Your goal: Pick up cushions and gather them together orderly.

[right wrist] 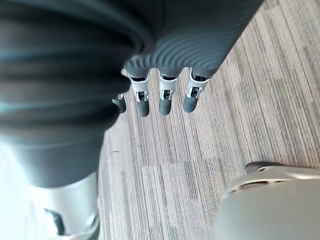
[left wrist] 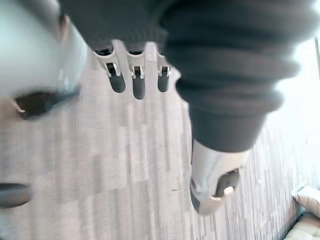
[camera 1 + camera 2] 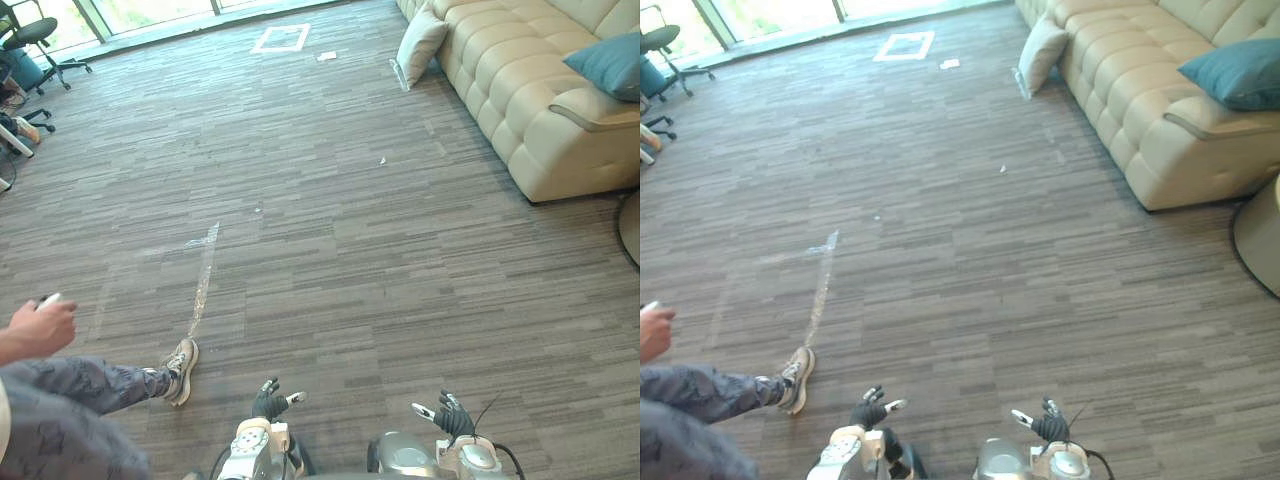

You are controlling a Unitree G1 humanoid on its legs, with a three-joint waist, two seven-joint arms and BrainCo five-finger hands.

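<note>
Smooth leathery sofa (image 3: 520, 90), cloth cushion (image 3: 607, 62), matt carpet (image 3: 330, 230).

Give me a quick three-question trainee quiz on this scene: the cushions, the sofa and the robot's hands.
1. True or false: the teal cushion lies on the floor.
2. Where is the cream cushion relative to the sofa? A) on its seat B) on the floor, leaning against it C) under it
3. Fill in: the left hand and the right hand each hold ____.
Key: 1 false, it is on the sofa; 2 B; 3 nothing, both are open.
</note>
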